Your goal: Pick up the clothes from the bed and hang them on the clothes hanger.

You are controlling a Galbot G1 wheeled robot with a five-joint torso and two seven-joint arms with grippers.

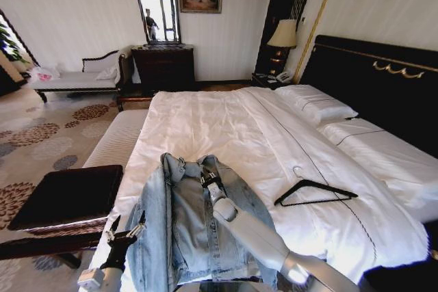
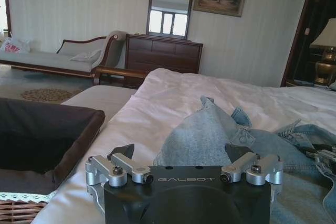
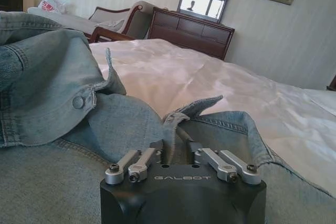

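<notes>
Right gripper (image 3: 181,142) jaws closing on denim jacket (image 3: 63,93) collar; left gripper (image 2: 184,153) jaws wide.

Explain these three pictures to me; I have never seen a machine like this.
This is a wheeled robot with two arms. One picture looks down from its head; the other two come from cameras on its wrists.

A faded-blue denim jacket lies crumpled on the near end of a large white-sheeted bed. A thin black triangular hanger lies beside it on the sheet, untouched.

The right gripper rests on the jacket near the collar, its jaws closing on a fold of denim. The left gripper hovers at the jacket's left edge, its jaws open and holding nothing.

A dark bench stands by the bed.
</notes>
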